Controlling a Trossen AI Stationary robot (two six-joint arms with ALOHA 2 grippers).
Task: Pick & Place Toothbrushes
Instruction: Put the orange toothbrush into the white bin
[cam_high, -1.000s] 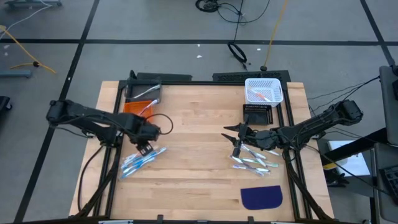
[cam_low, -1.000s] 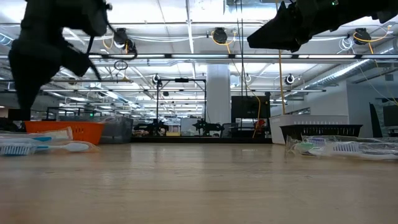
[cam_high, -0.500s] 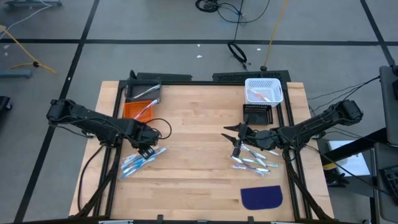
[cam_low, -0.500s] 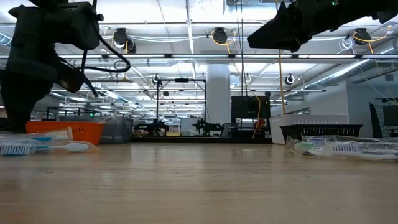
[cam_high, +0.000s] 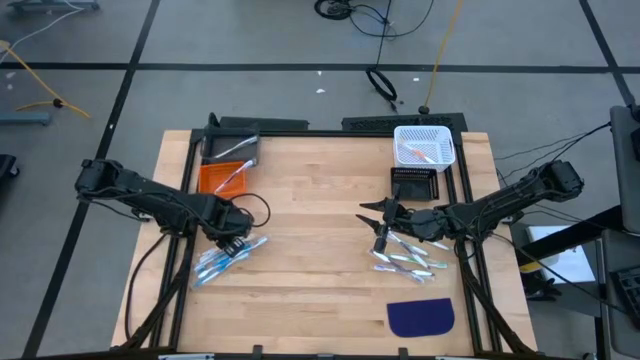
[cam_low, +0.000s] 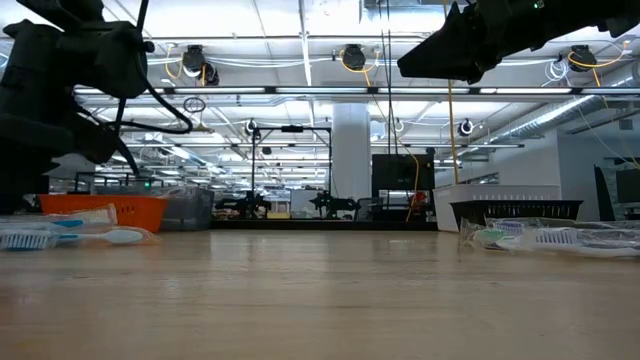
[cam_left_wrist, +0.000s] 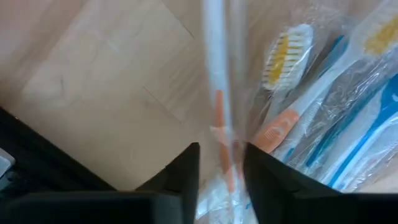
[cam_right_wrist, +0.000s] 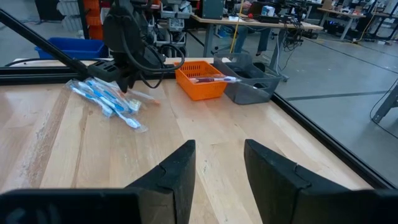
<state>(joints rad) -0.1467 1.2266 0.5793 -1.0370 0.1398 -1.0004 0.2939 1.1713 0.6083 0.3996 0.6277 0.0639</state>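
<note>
Left end effector (cam_left_wrist: 221, 163) straddling thin white-and-orange plastic-wrapped toothbrush (cam_left_wrist: 219, 112), can't tell if gripped; light, slippery wrapper, so I'd pinch mid-handle.

No text, label, brand, number or sign can be read in any of the views.
</note>
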